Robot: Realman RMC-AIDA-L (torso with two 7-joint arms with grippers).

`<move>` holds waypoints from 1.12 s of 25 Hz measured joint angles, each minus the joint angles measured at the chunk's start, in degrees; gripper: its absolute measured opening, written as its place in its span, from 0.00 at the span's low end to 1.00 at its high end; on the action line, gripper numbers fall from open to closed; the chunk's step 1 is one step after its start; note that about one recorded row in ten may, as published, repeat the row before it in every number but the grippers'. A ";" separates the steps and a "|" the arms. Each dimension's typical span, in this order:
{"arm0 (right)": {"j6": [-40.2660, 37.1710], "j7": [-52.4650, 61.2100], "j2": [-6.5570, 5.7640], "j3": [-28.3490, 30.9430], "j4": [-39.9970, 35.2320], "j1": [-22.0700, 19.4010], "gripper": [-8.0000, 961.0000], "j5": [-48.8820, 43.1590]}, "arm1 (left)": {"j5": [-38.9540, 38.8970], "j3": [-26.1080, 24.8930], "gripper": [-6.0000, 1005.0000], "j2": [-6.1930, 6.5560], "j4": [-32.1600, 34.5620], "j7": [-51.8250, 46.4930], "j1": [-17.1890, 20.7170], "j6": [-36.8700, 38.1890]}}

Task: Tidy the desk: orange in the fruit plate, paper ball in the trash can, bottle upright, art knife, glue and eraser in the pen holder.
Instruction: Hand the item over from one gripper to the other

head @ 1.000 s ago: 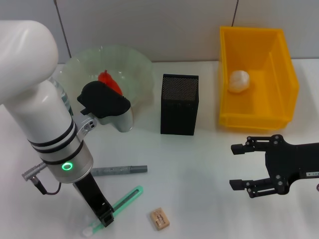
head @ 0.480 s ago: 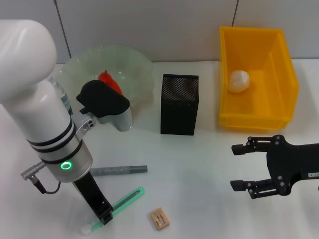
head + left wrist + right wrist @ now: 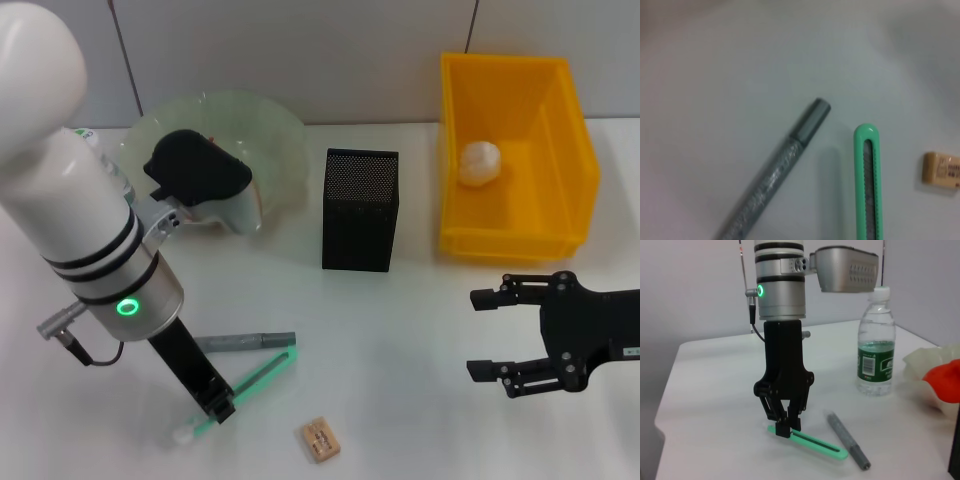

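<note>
The slim green plastic art knife [image 3: 250, 385], gripped at its near end by the closed left hand [image 3: 785, 426], has swung closer to the grey glue stick [image 3: 245, 341] on the near-left surface [image 3: 400, 330], apparently starting its lift toward the black mesh pen holder [image 3: 360, 210]. The right hand [image 3: 497, 334] waits open, near right.

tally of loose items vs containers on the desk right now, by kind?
Stationery: 3 – green art knife, grey glue stick, eraser
Bottles: 1 – water bottle, upright
Fruit: 1 – orange in the fruit plate
Paper balls: 1 – paper ball in the yellow trash can
Containers: 3 – fruit plate, black pen holder, trash can
Total: 9
</note>
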 joint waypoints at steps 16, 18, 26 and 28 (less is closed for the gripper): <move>0.05 -0.65 0.09 4.51 -3.04 -0.38 0.83 -0.08 | -14.25 -14.83 0.19 0.28 -0.26 10.01 1.79 -0.08; 0.21 -0.80 0.11 5.10 -3.37 -0.48 0.83 -0.08 | -16.94 -15.97 0.19 0.29 -0.74 11.80 2.57 -0.46; 0.31 -1.56 0.27 6.54 -4.48 -0.04 0.83 -0.05 | -26.12 -20.56 0.19 0.29 -7.11 19.72 3.93 -2.17; 0.34 -1.57 0.27 6.54 -4.49 0.04 0.83 -0.04 | -28.44 -22.34 0.19 0.28 -9.67 22.61 3.94 -2.33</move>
